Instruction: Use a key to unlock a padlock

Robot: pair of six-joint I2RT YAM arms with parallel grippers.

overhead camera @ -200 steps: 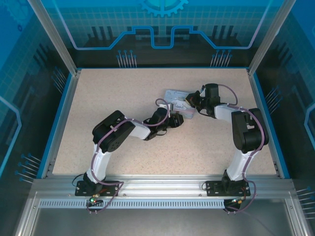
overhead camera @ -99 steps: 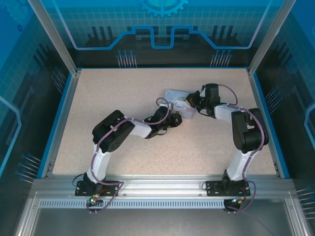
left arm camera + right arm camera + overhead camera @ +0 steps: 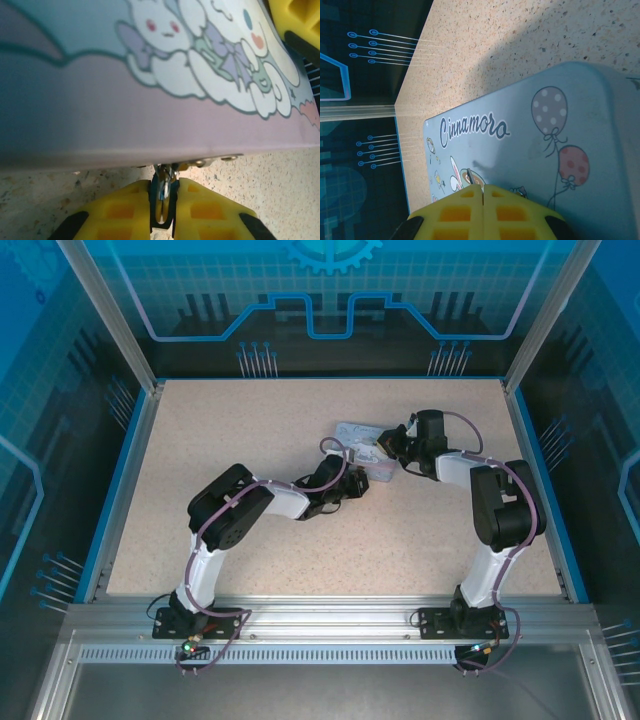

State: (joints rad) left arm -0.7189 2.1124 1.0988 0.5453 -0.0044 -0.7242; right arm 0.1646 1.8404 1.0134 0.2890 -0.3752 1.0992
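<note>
The padlock (image 3: 164,190), a small shiny metal piece, hangs below the front edge of the pale blue cartoon tin (image 3: 150,100). My left gripper (image 3: 164,183) is shut on it, its yellow fingers (image 3: 120,210) pressing both sides. My right gripper (image 3: 483,189) is shut on the key (image 3: 470,176), a thin dark sliver poking out over the tin's lid (image 3: 530,165). In the top view the left gripper (image 3: 358,474) sits at the tin's near side. The right gripper (image 3: 386,446) is over the tin's right end.
The tin (image 3: 352,430) lies on the speckled table (image 3: 230,440), right of centre and toward the back. A metal hasp (image 3: 216,161) sticks out under the tin's edge beside the padlock. Blue walls and a metal frame ring the table.
The left gripper's jaws have closed in onto the padlock, and its wrist shifted slightly toward the tin. The right arm has stayed still.
</note>
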